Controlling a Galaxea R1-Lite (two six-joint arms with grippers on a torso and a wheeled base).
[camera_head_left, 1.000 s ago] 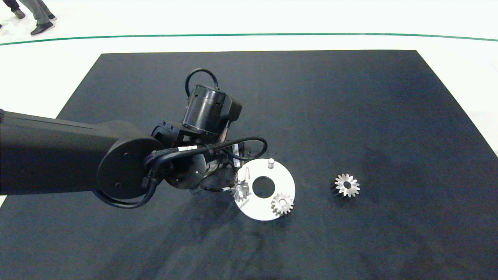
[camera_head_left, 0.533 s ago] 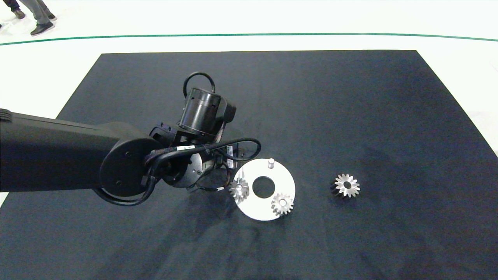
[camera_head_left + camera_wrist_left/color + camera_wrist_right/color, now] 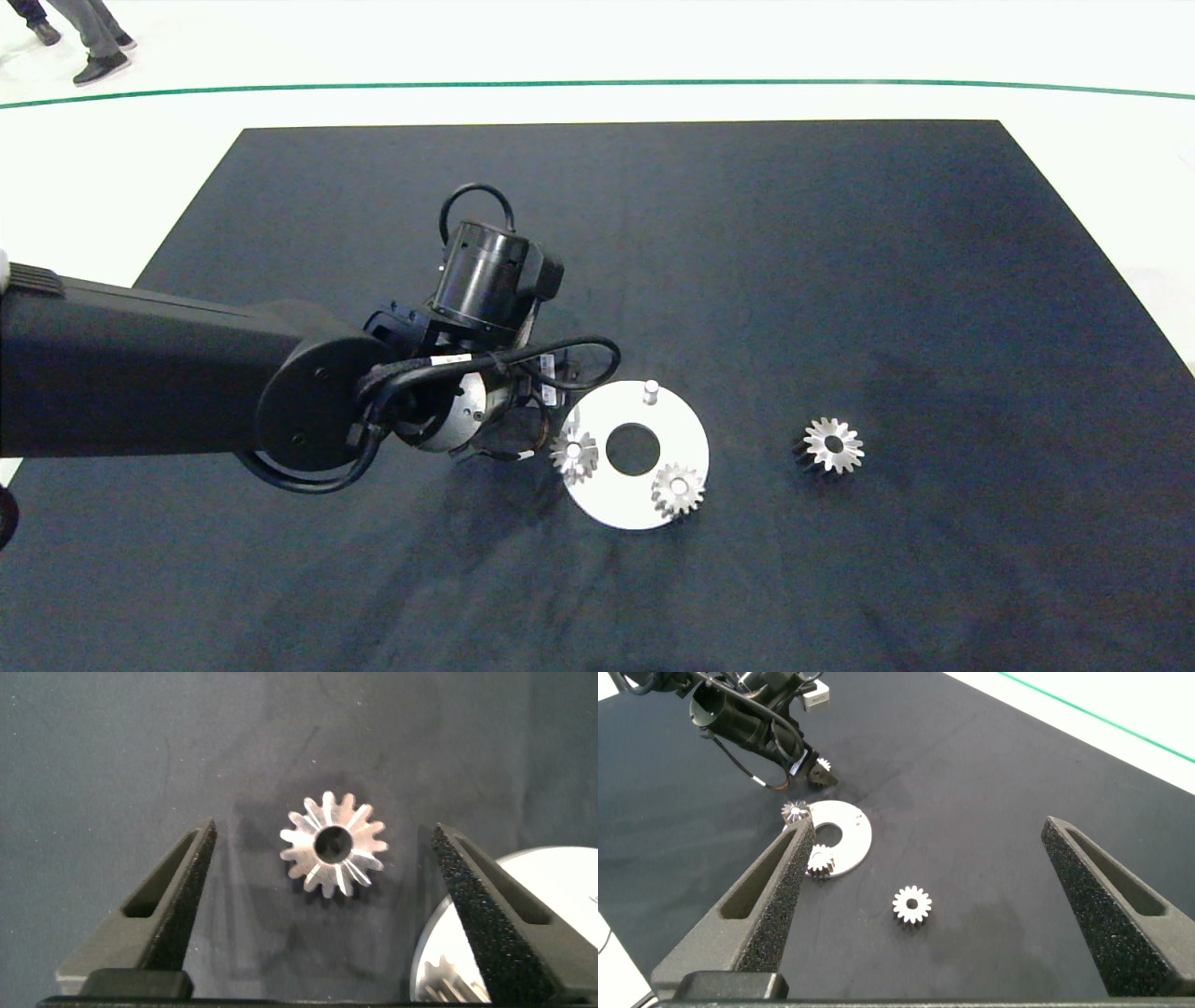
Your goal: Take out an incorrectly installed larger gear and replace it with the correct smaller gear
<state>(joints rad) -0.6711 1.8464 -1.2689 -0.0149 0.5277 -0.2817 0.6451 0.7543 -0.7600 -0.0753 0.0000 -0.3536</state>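
Observation:
The larger gear [image 3: 832,444], silver with flared teeth, lies alone on the black mat to the right of the white disc [image 3: 616,509]. It also shows in the right wrist view [image 3: 912,903]. The smaller gear [image 3: 334,845] lies on the mat beside the disc. My left gripper [image 3: 323,829] hangs open over it, one finger on each side with gaps. In the head view the left wrist hides this gear. My right gripper [image 3: 924,826] is open, empty and high above the table, outside the head view.
Two other small gears sit on the disc, one at its left edge [image 3: 573,455] and one at its near side [image 3: 677,489]. A bare pin [image 3: 651,390] stands at the disc's far side. A person's shoe [image 3: 101,67] shows beyond the mat [image 3: 840,233].
The left wrist has drawn back a little to the left, away from the disc. The gear at the disc's left edge looks the same as a second ago.

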